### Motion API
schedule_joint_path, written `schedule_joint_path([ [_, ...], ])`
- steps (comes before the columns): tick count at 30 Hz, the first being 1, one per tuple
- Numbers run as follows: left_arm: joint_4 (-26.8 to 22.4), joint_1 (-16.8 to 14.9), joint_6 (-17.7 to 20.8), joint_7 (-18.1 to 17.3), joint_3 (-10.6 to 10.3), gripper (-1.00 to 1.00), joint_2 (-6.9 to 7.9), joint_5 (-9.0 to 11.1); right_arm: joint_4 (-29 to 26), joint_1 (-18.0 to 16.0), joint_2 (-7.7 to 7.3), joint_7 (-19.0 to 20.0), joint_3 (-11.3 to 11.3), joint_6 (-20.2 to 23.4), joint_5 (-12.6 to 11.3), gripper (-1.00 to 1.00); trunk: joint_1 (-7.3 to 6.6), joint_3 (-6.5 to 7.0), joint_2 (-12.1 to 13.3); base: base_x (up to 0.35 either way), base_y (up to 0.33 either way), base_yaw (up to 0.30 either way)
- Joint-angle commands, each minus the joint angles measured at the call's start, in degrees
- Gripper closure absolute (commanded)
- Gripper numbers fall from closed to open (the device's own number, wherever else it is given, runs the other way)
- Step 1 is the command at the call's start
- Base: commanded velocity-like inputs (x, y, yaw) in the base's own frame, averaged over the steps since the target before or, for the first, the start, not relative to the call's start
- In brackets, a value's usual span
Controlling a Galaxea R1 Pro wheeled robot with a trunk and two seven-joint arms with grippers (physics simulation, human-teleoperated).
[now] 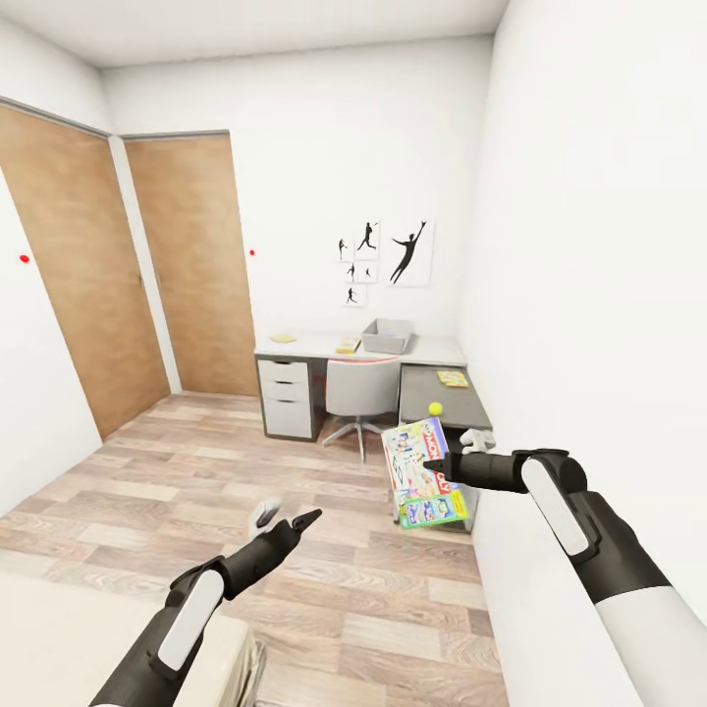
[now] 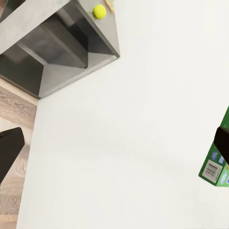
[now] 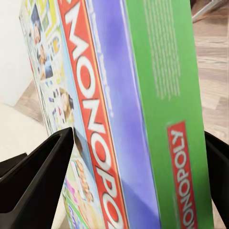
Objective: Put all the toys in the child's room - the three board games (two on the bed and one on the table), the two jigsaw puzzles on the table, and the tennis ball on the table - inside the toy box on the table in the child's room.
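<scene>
Right claw (image 1: 439, 462) grips MONOPOLY box (image 1: 420, 473) over wood floor (image 1: 324, 550).

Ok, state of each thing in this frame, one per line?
MONOPOLY box: clamped in right gripper, carried upright, off the floor
Left gripper: open, empty
Tennis ball: resting on the table's dark wing
Toy box: on the table
Doors: shut

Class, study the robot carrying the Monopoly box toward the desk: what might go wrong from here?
1. The right gripper pinches the Monopoly box by one edge, and it hangs tilted in mid-air; it may slip or swing.
2. The toy box sits at the far back of the table, so it may demand a long reach.
3. The tennis ball lies loose on the darker wing; a bump could roll it off.
</scene>
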Motion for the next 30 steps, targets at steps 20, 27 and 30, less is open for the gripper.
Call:
schedule_joint_path([
  [20,-0.03,-0.01,0.32,0.01,-0.11,-1.00,-0.07,0.39,-0.40,-0.05,-0.01,-1.68,0.01,0.15,0.40,1.00,0.05,-0.07,-0.07,0.268,0.000,-0.119],
  [27,-0.03,-0.01,0.35,-0.01,-0.09,-1.00,-0.08,0.44,-0.44,-0.05,-0.01,-1.71,0.02,0.17,0.39,1.00,0.05,-0.07,-0.07,0.039,0.000,-0.062],
  [30,-0.03,-0.01,0.36,-0.03,-0.06,-1.00,-0.08,0.48,-0.45,-0.05,-0.02,-1.71,0.04,0.18,0.39,1.00,0.05,-0.07,-0.07,0.015,0.000,-0.024],
])
